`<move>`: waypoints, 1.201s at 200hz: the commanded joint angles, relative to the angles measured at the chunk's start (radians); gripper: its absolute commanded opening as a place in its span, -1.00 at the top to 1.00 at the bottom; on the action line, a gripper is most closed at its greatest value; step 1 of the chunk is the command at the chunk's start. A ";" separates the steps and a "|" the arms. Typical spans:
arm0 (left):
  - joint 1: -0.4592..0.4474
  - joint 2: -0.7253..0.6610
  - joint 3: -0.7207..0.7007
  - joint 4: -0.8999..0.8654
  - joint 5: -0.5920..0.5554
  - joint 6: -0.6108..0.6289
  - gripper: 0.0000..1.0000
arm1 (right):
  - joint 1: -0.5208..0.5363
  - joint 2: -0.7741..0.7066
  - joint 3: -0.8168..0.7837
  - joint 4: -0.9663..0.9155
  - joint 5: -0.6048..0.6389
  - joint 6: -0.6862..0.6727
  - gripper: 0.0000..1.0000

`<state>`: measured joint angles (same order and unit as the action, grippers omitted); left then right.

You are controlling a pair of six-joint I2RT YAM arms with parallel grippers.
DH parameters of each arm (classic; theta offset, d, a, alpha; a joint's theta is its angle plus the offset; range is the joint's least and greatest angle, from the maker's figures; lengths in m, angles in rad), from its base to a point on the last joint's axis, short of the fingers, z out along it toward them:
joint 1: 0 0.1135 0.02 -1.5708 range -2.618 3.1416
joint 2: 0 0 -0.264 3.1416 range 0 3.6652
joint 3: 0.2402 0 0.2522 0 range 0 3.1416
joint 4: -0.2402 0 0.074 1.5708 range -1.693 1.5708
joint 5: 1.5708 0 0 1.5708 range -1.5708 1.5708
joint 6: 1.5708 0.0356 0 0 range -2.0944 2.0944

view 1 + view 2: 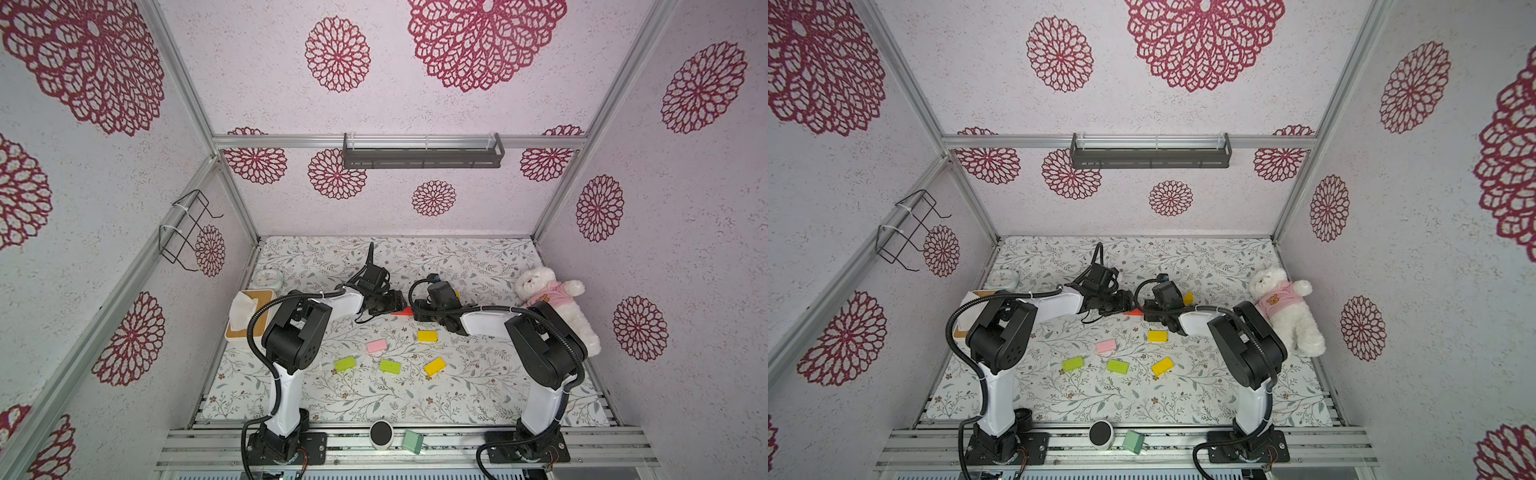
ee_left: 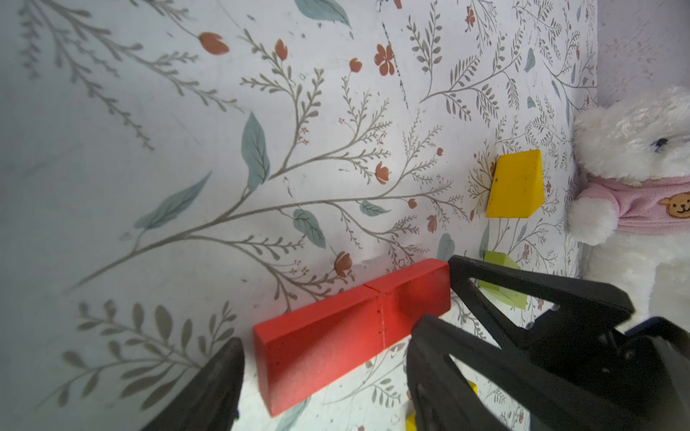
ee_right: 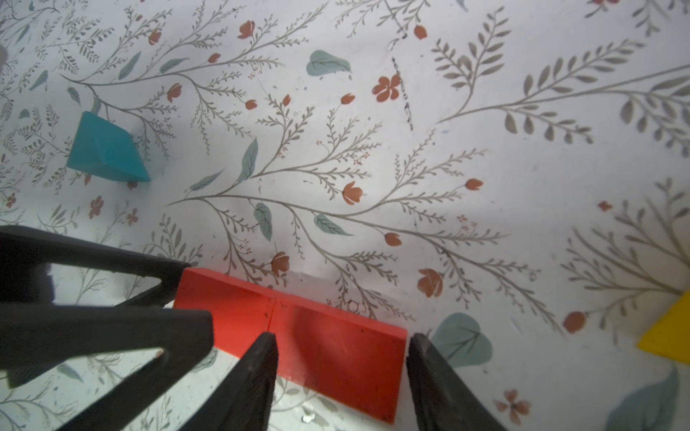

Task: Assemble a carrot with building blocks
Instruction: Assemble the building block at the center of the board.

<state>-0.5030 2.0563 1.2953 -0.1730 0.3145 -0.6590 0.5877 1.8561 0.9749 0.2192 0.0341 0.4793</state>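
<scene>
Two red blocks [image 3: 298, 328] lie end to end on the floral table, showing in both top views [image 1: 402, 312] [image 1: 1133, 311]. My right gripper [image 3: 341, 373] is open astride one of them, with a thin gap at the block's end. From the opposite side, my left gripper [image 2: 328, 388] is open around the other red block [image 2: 317, 350]. Loose building blocks lie nearer the front: yellow [image 1: 427, 336], pink [image 1: 377, 345], lime green [image 1: 345, 364], lime green [image 1: 390, 366], yellow [image 1: 434, 366]. A yellow triangle [image 2: 517, 184] and a teal triangle [image 3: 106, 149] sit behind.
A white teddy bear [image 1: 552, 299] in pink leans at the right wall. A tissue box [image 1: 249, 311] and a small clock [image 1: 268, 279] stand at the left. A pale mint block [image 1: 413, 441] and a round black-topped device [image 1: 381, 434] rest on the front rail.
</scene>
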 commanded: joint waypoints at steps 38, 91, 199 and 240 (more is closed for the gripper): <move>0.046 -0.082 -0.022 0.009 -0.030 -0.005 -0.43 | -0.017 -0.097 -0.005 0.008 0.025 -0.010 -0.21; 0.090 -0.203 0.074 -0.267 -0.245 0.079 -0.43 | -0.017 -0.184 -0.035 -0.018 0.027 0.001 -0.21; 0.149 0.001 0.318 -0.544 -0.349 0.145 -0.52 | -0.034 -0.308 -0.068 -0.077 0.043 -0.031 -0.22; 0.149 0.064 0.386 -0.552 -0.339 0.178 -0.52 | -0.040 -0.325 -0.090 -0.074 0.049 -0.021 -0.22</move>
<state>-0.3569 2.1048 1.6287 -0.7147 -0.0372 -0.5076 0.5560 1.5791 0.8871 0.1505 0.0578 0.4702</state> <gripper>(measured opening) 0.760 0.611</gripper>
